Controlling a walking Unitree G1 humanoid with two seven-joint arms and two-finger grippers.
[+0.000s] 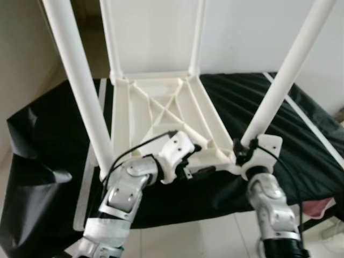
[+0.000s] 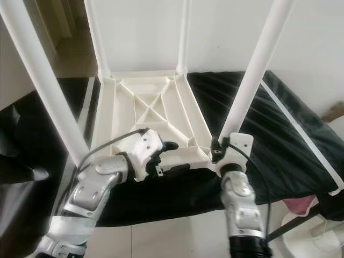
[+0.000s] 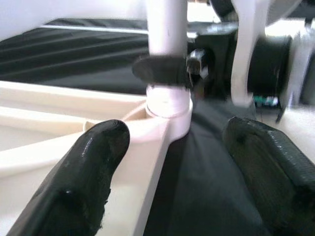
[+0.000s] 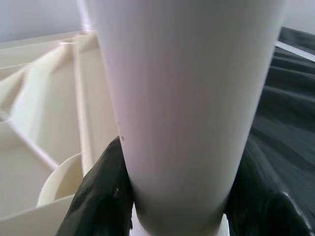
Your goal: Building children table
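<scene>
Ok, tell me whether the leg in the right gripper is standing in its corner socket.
In: the leg rises upright from the tabletop's near corner socket, right gripper clamped at its base.

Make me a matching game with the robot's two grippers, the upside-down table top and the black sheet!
Things:
1. left gripper
2. right gripper
3. table top
4. black sheet

States:
A. spread under the table top
B. shut around the near right leg
C. lying upside down, legs pointing up
D. open, at the table top's near edge

Pairs: 1-D, 2-B, 3-C, 4-A
</scene>
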